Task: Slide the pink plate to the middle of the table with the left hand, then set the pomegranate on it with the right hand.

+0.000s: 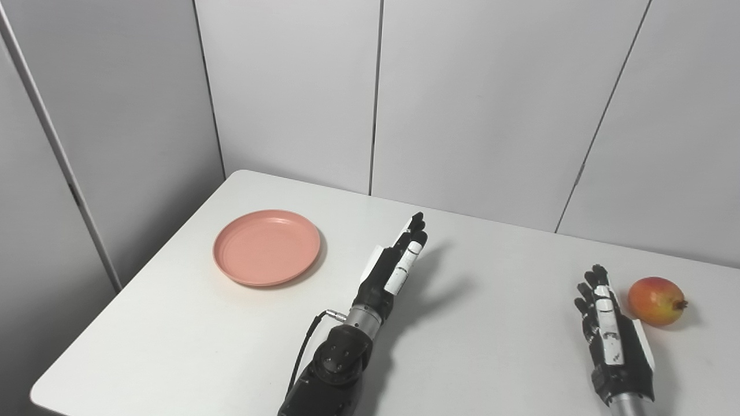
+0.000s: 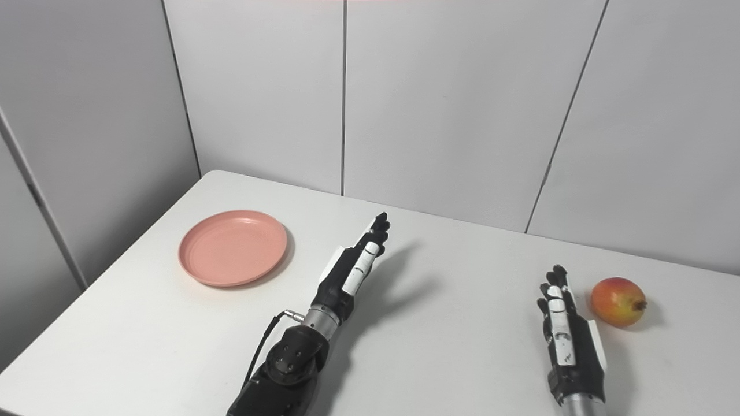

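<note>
A pink plate [image 1: 266,247] lies flat and bare on the left part of the white table [image 1: 491,300]. My left hand [image 1: 394,267] hovers to the right of it, near the table's middle, fingers stretched out straight and holding nothing; it does not touch the plate. At the right side rests a red-yellow pomegranate [image 1: 657,301]. Just left of the fruit, my right hand [image 1: 607,329] is open with fingers extended, a small gap away from it.
Grey wall panels stand close behind the table's far edge. The table's left edge runs near the plate, and its front left corner shows at the lower left.
</note>
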